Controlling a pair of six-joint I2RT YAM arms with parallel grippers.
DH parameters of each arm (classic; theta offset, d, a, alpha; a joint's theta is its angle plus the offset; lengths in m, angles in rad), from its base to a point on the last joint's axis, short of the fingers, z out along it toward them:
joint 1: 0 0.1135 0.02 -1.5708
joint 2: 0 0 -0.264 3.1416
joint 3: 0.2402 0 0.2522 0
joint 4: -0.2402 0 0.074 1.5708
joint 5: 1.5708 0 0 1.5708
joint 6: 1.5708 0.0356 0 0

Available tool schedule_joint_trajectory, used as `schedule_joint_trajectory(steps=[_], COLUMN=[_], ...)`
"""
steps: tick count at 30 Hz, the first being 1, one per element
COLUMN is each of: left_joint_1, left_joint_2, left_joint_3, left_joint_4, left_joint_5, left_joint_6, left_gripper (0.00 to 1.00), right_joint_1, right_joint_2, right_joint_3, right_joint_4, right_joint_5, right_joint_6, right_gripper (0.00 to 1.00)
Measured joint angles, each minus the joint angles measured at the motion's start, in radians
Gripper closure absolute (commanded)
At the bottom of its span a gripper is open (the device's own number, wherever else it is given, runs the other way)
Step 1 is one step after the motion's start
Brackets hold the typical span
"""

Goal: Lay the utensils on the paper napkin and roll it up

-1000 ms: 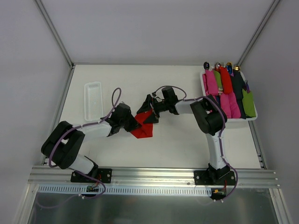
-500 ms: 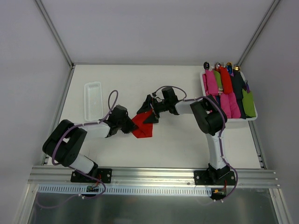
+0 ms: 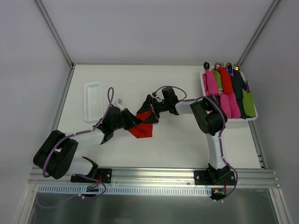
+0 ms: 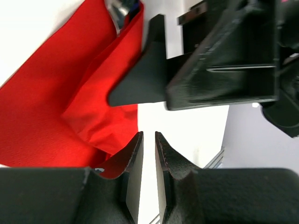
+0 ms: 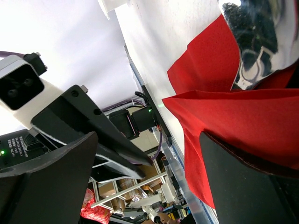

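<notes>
The red paper napkin, folded over the shiny utensils, lay at the middle of the bench. The right claw stood wide astride its fold. The left claw, barely parted and empty, hovered above the napkin.

Top feed, 7 o'clock: my left arm, glossy black joint housings, white link tubes between. 5 o'clock: right arm, same build. Purple cable runs along each arm, looping free near wrist. Black base plates bolted down, small green boards with wires beneath. On my wrist feeds: left fingers matte black, flat inner faces, tapering to thin tips. Right fingers broad black wedges. I note white camera block, two dark lenses, on left wrist.
</notes>
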Motion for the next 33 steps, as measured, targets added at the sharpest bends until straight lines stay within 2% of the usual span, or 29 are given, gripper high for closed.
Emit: schedule_joint_trajectory(steps=[4, 10, 19, 29, 33], left_joint_1=[0.0, -0.001, -0.001, -0.001, -0.001], left_joint_2=[0.002, 0.116, 0.196, 0.266, 0.289], left_joint_3=[0.0, 0.01, 0.014, 0.04, 0.082], left_joint_4=[0.026, 0.092, 0.121, 0.047, 0.006], left_joint_5=[0.01, 0.057, 0.079, 0.051, 0.064], left_joint_6=[0.011, 0.013, 0.009, -0.013, -0.008], left_gripper=[0.83, 0.84, 0.91, 0.99, 1.0], right_joint_1=[0.0, 0.0, 0.0, 0.0, 0.0], right_joint_2=[0.0, 0.0, 0.0, -0.008, -0.022], right_joint_3=[0.0, 0.0, -0.001, -0.016, -0.02], right_joint_4=[0.0, 0.0, 0.003, 0.015, -0.006], right_joint_5=[0.001, 0.001, 0.002, 0.01, 0.022], right_joint_6=[0.001, 0.002, 0.005, 0.009, -0.001], right_gripper=[0.04, 0.04, 0.04, 0.06, 0.1])
